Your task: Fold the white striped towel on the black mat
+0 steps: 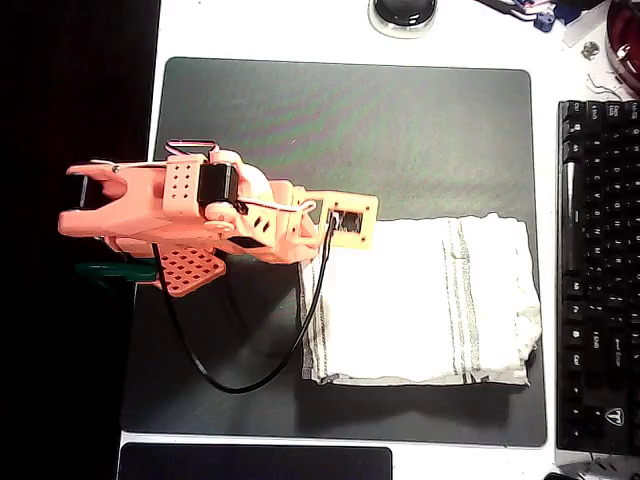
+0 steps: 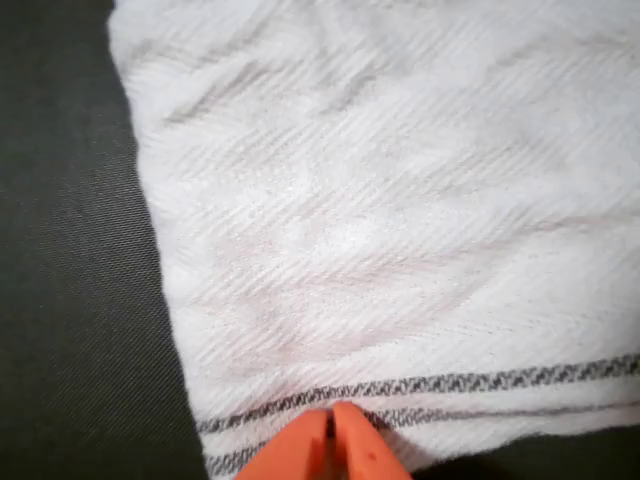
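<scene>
The white striped towel (image 1: 420, 300) lies flat as a neat rectangle on the right half of the black mat (image 1: 350, 130). My orange arm reaches in from the left, and my gripper (image 1: 325, 240) is over the towel's upper-left corner. In the wrist view the towel (image 2: 380, 220) fills most of the picture, with the mat (image 2: 70, 300) along the left. The gripper (image 2: 331, 425) has its orange fingertips pressed together and is shut, resting right at the grey stripes near the towel's edge. No cloth bunches between the fingertips.
A black keyboard (image 1: 600, 270) runs along the right edge of the mat. A smaller dark pad (image 1: 255, 462) lies below the mat. A round dark object (image 1: 403, 12) sits at the top. The arm's black cable (image 1: 240, 375) loops over the mat's lower left.
</scene>
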